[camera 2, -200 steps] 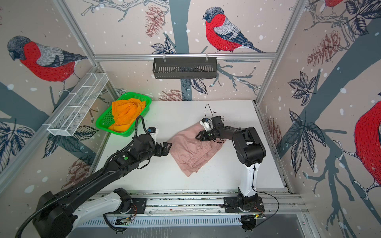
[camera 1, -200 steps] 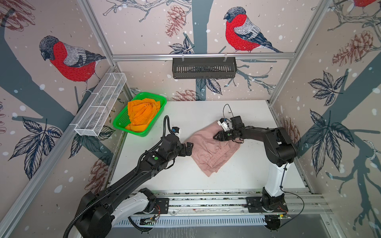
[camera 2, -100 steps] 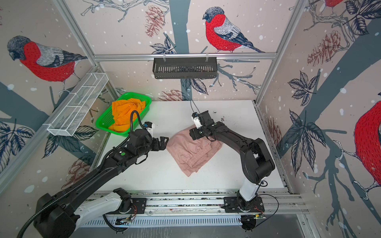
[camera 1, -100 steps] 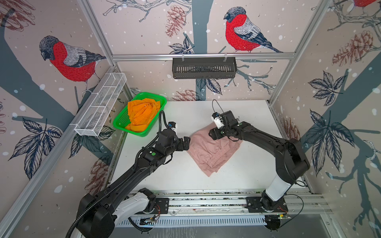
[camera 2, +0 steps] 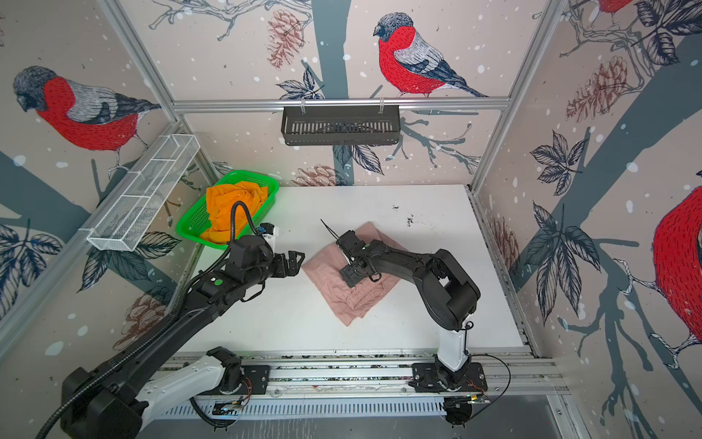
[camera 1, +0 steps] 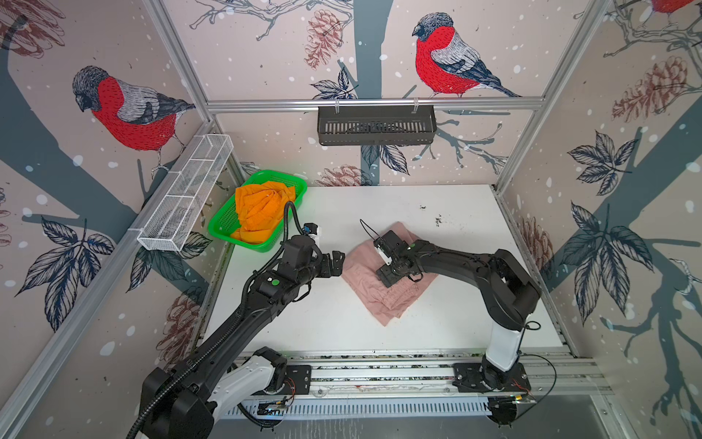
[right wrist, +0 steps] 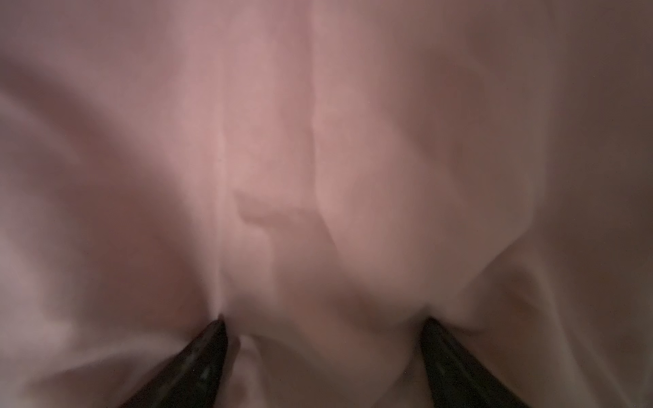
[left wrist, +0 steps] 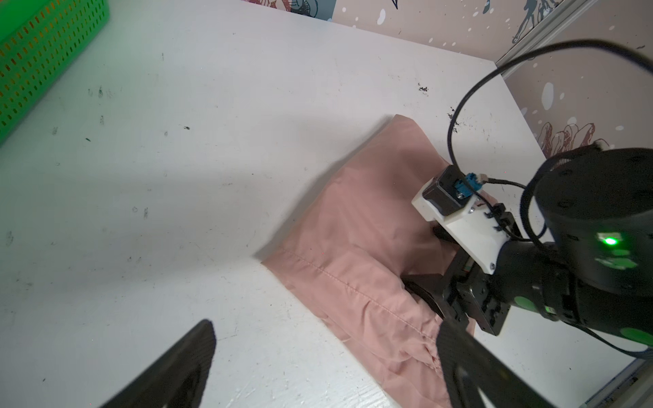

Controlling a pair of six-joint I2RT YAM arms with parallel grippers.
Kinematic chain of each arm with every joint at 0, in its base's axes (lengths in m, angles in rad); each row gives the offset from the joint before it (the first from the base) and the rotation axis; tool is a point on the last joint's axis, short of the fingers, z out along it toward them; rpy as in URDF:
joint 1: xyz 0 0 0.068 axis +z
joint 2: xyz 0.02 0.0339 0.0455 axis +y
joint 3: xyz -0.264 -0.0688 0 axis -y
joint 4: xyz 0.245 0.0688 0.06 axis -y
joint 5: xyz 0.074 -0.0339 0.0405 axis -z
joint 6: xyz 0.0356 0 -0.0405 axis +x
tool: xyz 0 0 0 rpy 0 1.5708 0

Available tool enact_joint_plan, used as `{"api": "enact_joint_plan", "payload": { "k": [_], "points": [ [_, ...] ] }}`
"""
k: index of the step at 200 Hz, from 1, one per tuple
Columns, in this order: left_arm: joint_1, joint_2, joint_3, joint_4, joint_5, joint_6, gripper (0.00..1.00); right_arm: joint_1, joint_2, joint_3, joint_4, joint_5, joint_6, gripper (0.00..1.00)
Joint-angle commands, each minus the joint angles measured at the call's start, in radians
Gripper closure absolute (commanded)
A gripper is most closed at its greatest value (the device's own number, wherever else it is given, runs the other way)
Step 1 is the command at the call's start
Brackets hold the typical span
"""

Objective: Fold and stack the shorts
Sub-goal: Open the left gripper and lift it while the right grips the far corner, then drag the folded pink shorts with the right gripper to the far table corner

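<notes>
orange shorts in green basket; right gripper spread on pink shorts

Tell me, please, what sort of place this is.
Most likely a robot test cell, not a home: an aluminium frame holds bird-patterned wall panels around a white table, and two robot arms stand on a rail at its near edge.

Plain dusty pink shorts, bright orange shorts, green mesh basket, white table
</notes>
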Motion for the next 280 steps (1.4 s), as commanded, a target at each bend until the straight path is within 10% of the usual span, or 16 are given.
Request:
{"api": "enact_joint_plan", "payload": {
  "k": [1, 159, 280],
  "points": [
    [0.014, 0.0, 0.013, -0.013, 0.009, 0.012, 0.02, -0.043, 0.032, -0.003, 0.052, -0.015, 0.041, 0.13],
    [0.172, 0.187, 0.125, 0.014, 0.02, -0.004, 0.02, -0.663, 0.483, 0.597, 0.017, -0.037, -0.143, 0.15],
    [0.265, 0.282, 0.346, -0.141, -0.11, 0.081, 0.02, -0.756, 0.204, 0.45, 0.204, -0.222, -0.141, 0.15]
  ]
}}
